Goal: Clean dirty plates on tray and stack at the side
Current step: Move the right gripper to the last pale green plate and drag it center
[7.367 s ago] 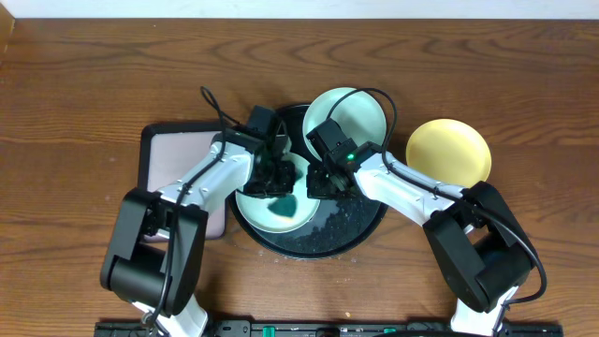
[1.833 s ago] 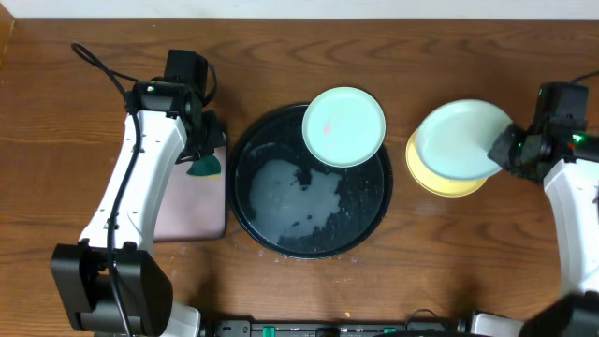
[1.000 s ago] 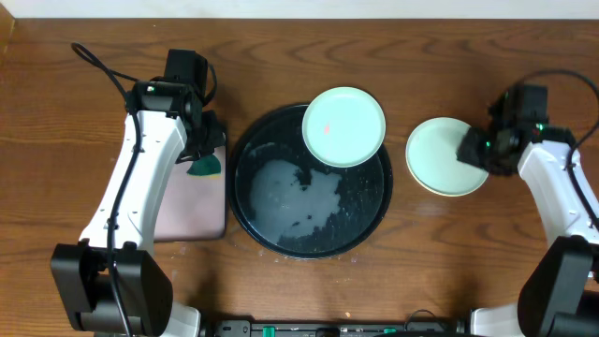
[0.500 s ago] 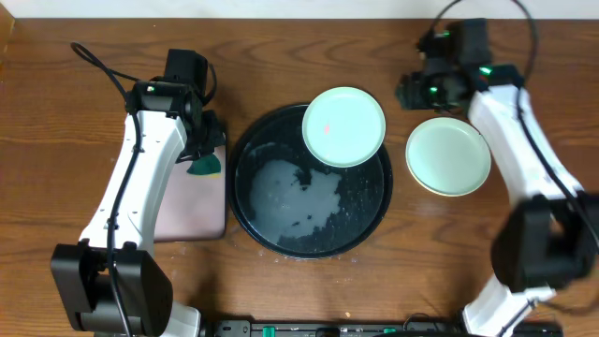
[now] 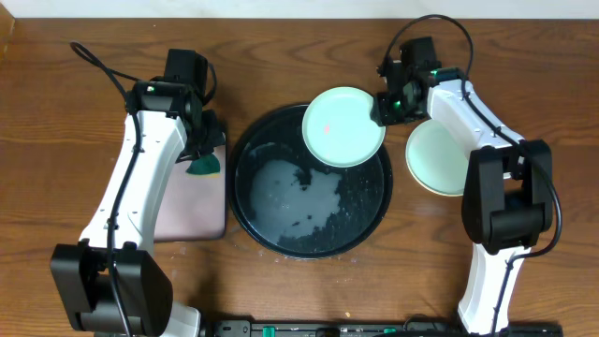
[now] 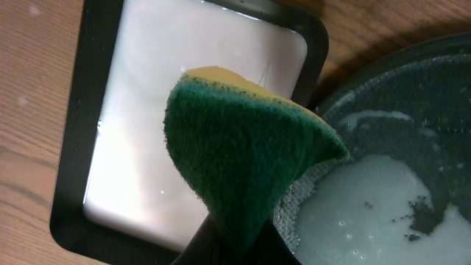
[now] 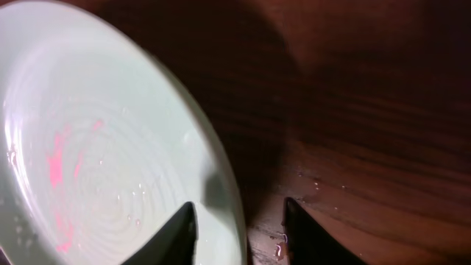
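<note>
A pale mint-green plate (image 5: 343, 126) with a pink smear lies on the back right of the round black tray (image 5: 360, 213). My right gripper (image 5: 386, 105) is open at this plate's right rim. In the right wrist view its fingers (image 7: 239, 213) straddle the rim of the plate (image 7: 96, 162), one over the plate and one over the wood. A second mint plate (image 5: 445, 159) lies on the table to the right; it covers the yellow plate. My left gripper (image 5: 200, 148) is shut on a green and yellow sponge (image 5: 205, 168) (image 6: 243, 162), held over the gap between the two trays.
The black tray holds a patch of white foamy water (image 5: 285, 192) and dark specks. A rectangular black-rimmed tray with a pale pink mat (image 5: 192, 201) (image 6: 191, 110) lies left of it. The right arm's cable loops over the back of the table.
My right gripper has let go of the mint plate on the stack at the right and has swung left to the rim of the plate on the tray. The left arm has lifted the sponge.
</note>
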### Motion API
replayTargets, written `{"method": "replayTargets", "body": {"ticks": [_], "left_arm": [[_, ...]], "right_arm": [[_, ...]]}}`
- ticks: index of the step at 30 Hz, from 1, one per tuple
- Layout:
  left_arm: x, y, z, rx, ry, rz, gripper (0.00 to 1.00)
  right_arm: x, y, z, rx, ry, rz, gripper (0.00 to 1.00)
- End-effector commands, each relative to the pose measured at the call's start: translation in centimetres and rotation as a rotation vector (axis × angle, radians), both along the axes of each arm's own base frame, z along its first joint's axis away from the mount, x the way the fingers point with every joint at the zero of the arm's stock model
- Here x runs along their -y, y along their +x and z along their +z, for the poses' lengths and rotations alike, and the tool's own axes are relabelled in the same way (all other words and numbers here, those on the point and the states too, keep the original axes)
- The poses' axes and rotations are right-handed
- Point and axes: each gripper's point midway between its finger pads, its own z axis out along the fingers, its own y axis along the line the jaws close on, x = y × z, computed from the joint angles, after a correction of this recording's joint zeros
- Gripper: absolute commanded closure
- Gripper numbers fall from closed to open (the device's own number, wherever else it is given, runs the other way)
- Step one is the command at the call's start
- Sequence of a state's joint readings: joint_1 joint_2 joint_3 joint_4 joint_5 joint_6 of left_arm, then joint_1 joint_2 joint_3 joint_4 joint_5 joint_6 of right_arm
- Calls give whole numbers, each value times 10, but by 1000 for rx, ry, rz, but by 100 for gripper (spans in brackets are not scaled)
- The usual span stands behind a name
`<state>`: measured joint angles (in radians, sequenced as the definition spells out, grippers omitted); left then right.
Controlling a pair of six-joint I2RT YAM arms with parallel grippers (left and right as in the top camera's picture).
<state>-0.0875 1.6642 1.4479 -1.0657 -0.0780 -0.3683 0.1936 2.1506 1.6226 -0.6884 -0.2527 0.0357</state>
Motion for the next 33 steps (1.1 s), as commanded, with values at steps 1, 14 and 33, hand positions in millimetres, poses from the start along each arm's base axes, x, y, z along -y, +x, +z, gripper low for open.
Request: {"method": "replayTargets", "body": {"ticks": [1,14,33], "left_arm": [[-3,-1,2,6,14,-4,92],[-3,-1,2,6,14,-4,93],[-3,-1,2,5,14,-4,93]], "right_arm": [[-5,7,5,19,8,12,72],[-3,-3,-6,-22,9,-12,99],[-45,-47,66,-119,182,109,99]]}}
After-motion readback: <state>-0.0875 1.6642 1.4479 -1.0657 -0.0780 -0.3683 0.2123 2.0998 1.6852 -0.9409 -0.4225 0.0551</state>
